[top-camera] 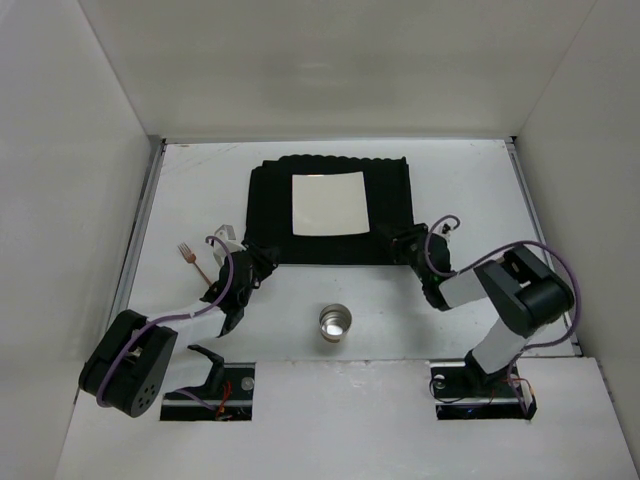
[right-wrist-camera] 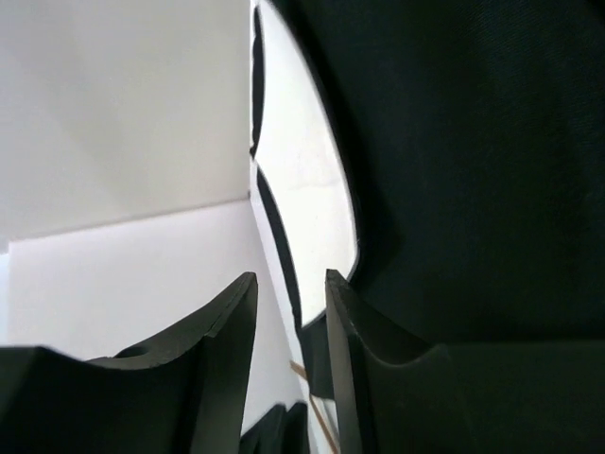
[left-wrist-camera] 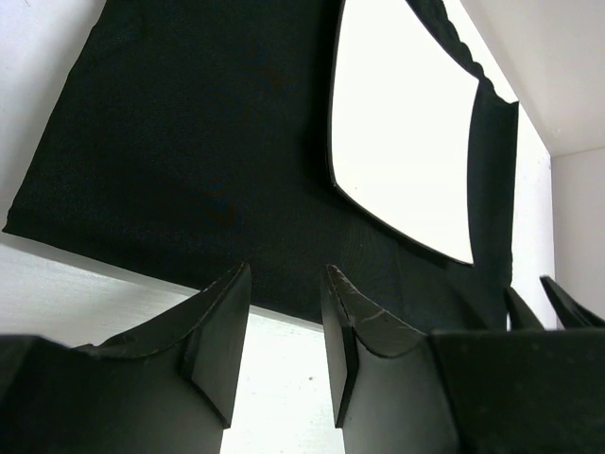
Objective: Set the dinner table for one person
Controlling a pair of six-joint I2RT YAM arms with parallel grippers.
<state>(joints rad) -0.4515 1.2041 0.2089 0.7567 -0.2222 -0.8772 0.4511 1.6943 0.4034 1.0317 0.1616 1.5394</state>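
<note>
The white dinner table [top-camera: 460,190] carries a black cloth mat [top-camera: 330,210] at the middle back, with a white square plate [top-camera: 328,203] on it. My left gripper [top-camera: 257,262] is open and empty at the mat's near left corner. In the left wrist view [left-wrist-camera: 288,274] its tips just reach the mat's [left-wrist-camera: 189,142] near edge, with the plate [left-wrist-camera: 406,142] beyond. My right gripper [top-camera: 398,243] is open and empty at the mat's near right corner. The right wrist view [right-wrist-camera: 291,276] shows the mat [right-wrist-camera: 473,170] and plate [right-wrist-camera: 302,161] ahead of it.
A copper-coloured fork [top-camera: 190,257] lies on the table left of the mat, beside my left arm. A shiny metal cup [top-camera: 334,322] stands upright near the front middle, between the two arms. White walls border the table at the left, back and right.
</note>
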